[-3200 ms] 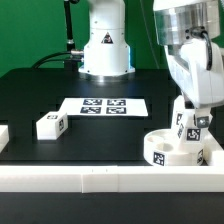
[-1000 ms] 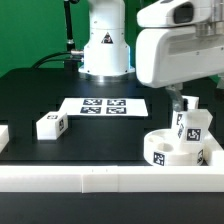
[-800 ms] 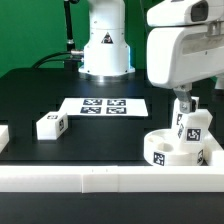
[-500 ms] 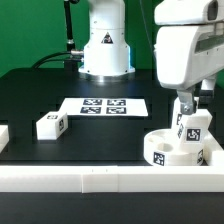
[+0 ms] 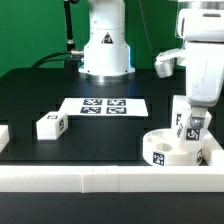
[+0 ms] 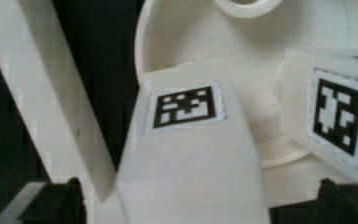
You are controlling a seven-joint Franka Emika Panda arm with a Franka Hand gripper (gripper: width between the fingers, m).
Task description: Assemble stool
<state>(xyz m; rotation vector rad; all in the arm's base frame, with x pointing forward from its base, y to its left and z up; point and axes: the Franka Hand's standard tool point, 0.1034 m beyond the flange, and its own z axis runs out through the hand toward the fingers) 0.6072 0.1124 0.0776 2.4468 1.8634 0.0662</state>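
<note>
The thick round white seat disc (image 5: 163, 152) sits in the black table's (image 5: 30, 95) near corner, exterior view's right, a blocky white tagged leg (image 5: 193, 131) upright in it. The white gripper (image 5: 188, 113) is around that leg; open, not squeezing

The exterior view is bright and evenly lit. The thick white round plastic seat disc (image 5: 170, 148) and the white robot arm housing (image 5: 205, 60) approach overexposure. The matte black table top (image 5: 40, 100) shows only a faint grey sheen, and shadows are soft. The wrist view is close-range and soft-focused: the white blocky plastic leg (image 6: 194, 170) lacks surface detail, and its black-and-white square marker tag (image 6: 188, 105) has blurred edges.
</note>
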